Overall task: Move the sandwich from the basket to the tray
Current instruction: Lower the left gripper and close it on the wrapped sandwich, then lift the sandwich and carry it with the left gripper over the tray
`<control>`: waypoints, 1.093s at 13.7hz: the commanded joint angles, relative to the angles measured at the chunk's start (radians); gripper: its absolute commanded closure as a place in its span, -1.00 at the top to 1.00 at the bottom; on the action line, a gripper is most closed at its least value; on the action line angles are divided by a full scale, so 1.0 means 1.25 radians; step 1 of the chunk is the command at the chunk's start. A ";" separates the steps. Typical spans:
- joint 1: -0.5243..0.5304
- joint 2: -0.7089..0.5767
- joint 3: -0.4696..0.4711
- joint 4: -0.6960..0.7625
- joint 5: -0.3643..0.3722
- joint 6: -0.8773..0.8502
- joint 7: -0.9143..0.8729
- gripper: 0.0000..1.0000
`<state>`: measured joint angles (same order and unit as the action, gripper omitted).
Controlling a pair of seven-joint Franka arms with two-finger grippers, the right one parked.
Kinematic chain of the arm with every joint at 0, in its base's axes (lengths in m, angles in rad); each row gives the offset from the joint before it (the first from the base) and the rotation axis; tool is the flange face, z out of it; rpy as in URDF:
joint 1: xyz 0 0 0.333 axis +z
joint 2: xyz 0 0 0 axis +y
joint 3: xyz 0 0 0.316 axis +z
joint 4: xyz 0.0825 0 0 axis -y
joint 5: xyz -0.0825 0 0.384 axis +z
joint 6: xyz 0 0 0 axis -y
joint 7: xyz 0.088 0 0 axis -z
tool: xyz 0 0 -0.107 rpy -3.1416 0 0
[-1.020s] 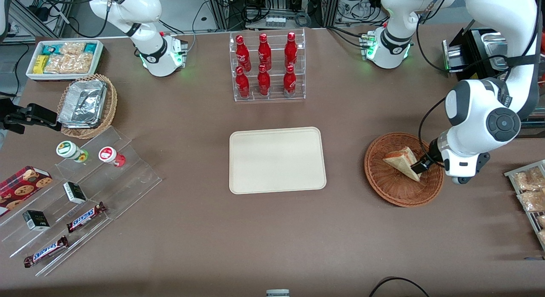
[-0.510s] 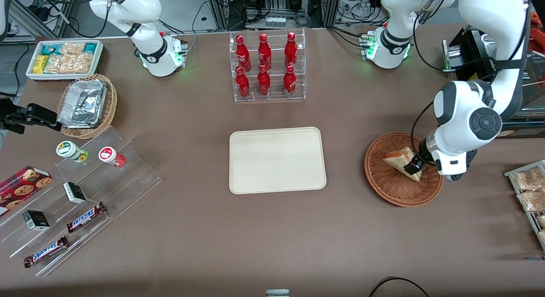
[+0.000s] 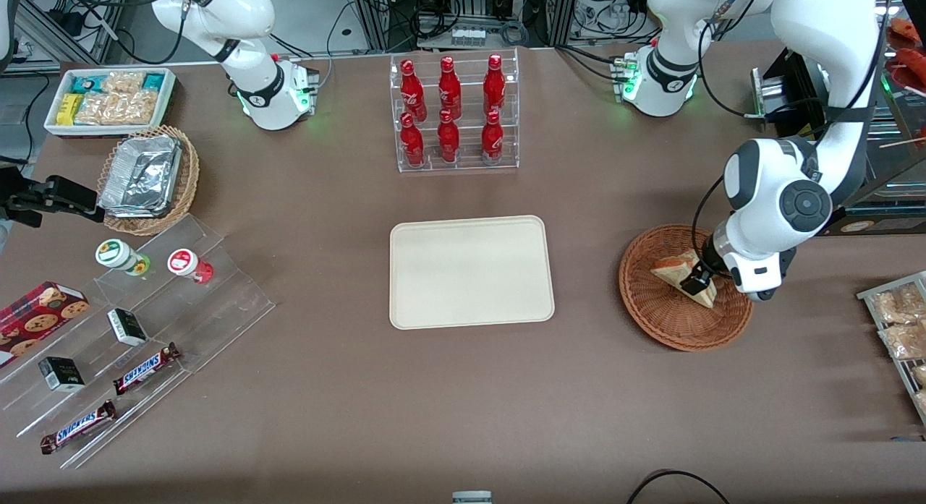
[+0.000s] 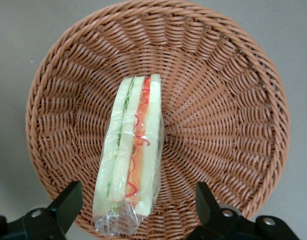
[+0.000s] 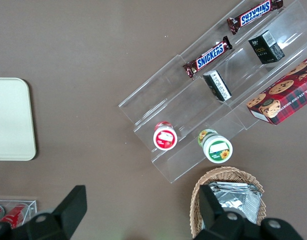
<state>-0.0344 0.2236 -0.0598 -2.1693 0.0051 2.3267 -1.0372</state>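
We have the gripper (image 3: 700, 281) above the basket (image 3: 655, 312), over the end of the sandwich (image 3: 676, 271) that lies toward the working arm's end of the table. Its fingers (image 4: 68, 202) are spread wide, still above the wrapped wedge, so nothing is grasped yet. We read this as the approach for the pick: the jaws are to straddle the wedge so that closing will press on the two flat bread faces, not on the filling edge.

The sandwich (image 4: 129, 155) rests in the basket (image 4: 228, 125) standing on edge in clear film, cut edge up, with the green and red-orange layers showing. Its long axis runs from the middle of the bowl out to the rim nearest the gripper, roughly across the line between the fingers.

The tray (image 3: 405, 305) sits bare, well apart, toward the parked arm's end of the table; placement not yet begun
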 commanded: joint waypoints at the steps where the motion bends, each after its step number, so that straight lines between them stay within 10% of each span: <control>1: -0.004 -0.001 0.002 -0.033 0.001 0.037 -0.022 1.00; 6: -0.004 0.021 0.002 -0.054 0.001 0.080 -0.022 1.00; 8: -0.004 0.024 0.002 -0.059 0.001 0.089 -0.022 0.41; 10: -0.004 0.024 0.004 -0.060 0.001 0.090 -0.027 -0.78; 15: -0.006 -0.012 0.002 -0.047 0.007 0.041 -0.016 -1.00</control>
<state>-0.0344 0.2520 -0.0589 -2.2295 0.0051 2.4142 -1.0484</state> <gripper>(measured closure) 0.683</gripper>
